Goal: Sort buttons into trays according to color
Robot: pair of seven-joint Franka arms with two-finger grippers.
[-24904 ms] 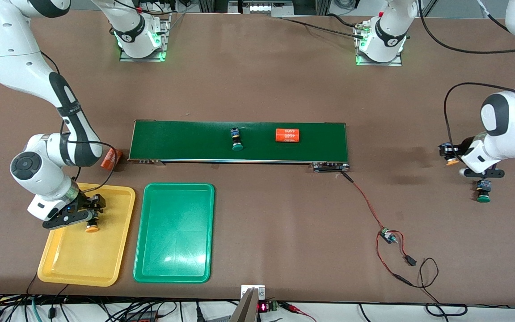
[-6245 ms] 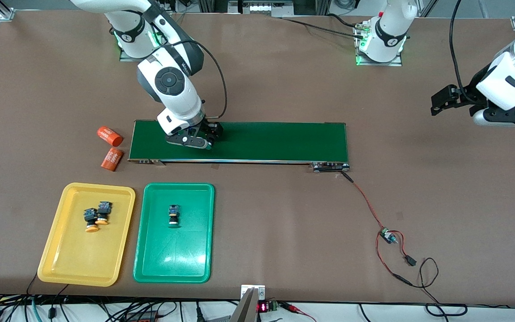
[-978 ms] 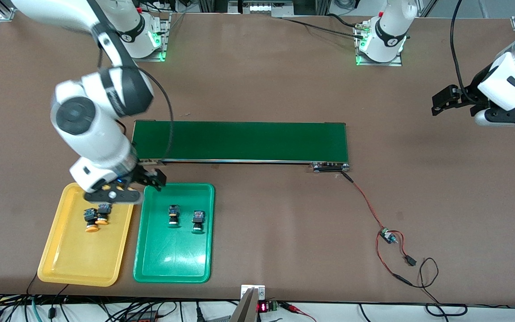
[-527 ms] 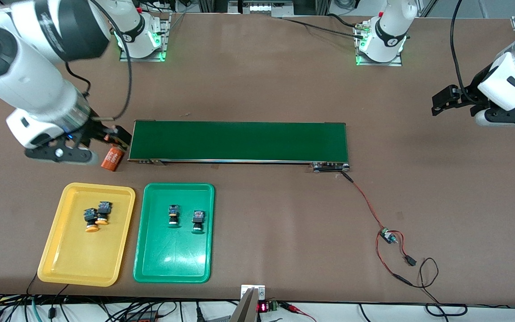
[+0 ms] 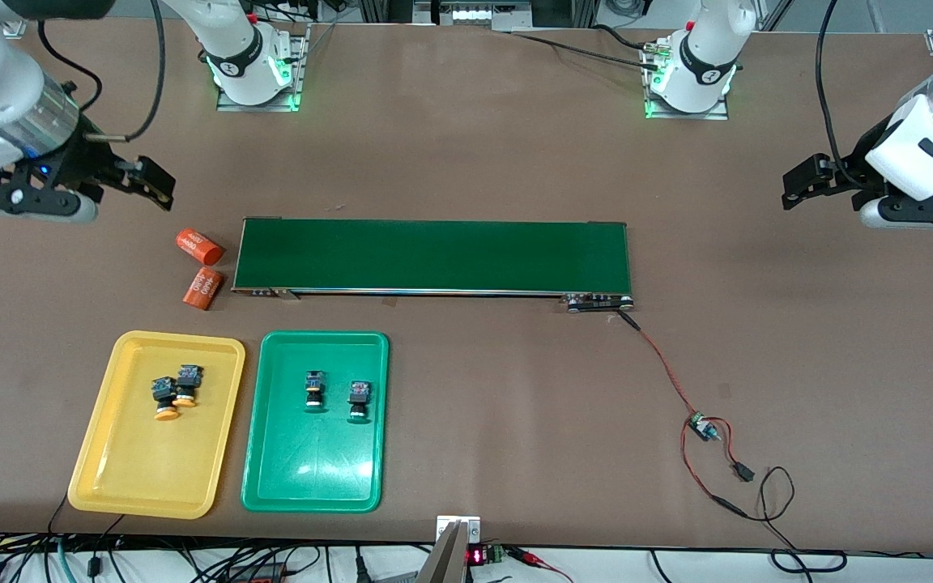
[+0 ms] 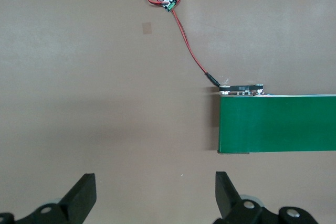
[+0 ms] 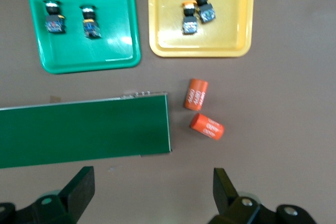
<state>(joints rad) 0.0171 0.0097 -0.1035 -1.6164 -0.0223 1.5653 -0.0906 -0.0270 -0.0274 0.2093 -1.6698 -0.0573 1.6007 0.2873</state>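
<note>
Because each of the buttons is small and made of hard plastic, it looks light and stiff, and I think the boxy body is the best spot to pinch, since the round cap may slip.

From the front view, I count four buttons. Two orange-capped buttons (image 5: pixel 174 389) touch each other in the yellow tray (image 5: pixel 118 486). Two green-capped buttons (image 5: pixel 338 394) sit just beside each other in the green tray (image 5: pixel 313 486). Two orange cylinders (image 5: pixel 201 268) lie on the surface by the empty belt (image 5: pixel 434 255). The right gripper (image 5: pixel 122 180) hangs wide and empty over bare surface. The left gripper (image 5: pixel 819 182) waits wide and empty at its own end.

From the left wrist view, the belt's end and some red wires (image 6: pixel 184 40) show.

From the right wrist view, both trays, four buttons and two cylinders show.
</note>
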